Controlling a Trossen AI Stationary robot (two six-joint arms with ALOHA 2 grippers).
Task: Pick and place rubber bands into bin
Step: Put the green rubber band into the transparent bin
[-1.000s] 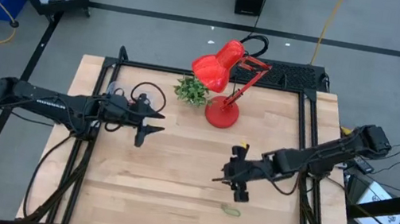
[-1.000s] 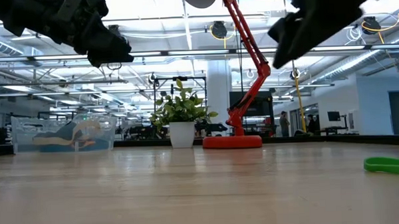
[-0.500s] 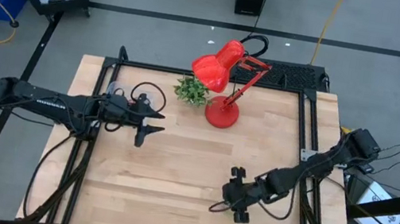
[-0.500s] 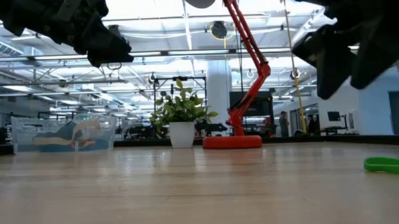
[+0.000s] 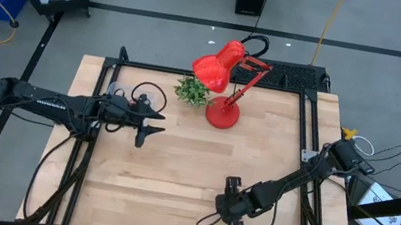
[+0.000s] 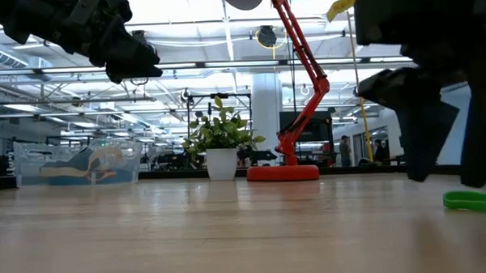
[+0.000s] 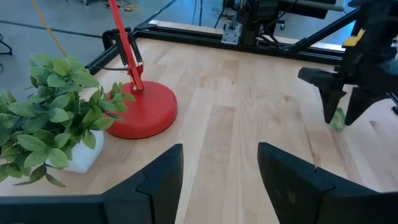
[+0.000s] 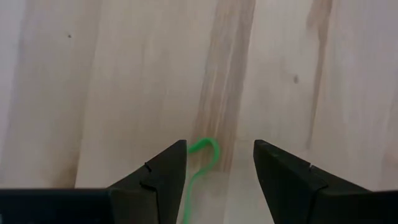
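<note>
One green rubber band [image 6: 474, 200] is in play. In the high view, the right gripper [image 5: 231, 214] has dropped from mid-bench to the lower centre, covering the band; a grasp looks imminent. The left gripper [image 5: 149, 124], empty and open, waits left of centre. In the low view, the bin [image 6: 78, 162] sits far left, the band lower right. In the right wrist view, the band [image 8: 200, 163] lies between the open, empty fingers [image 8: 158, 176].
</note>
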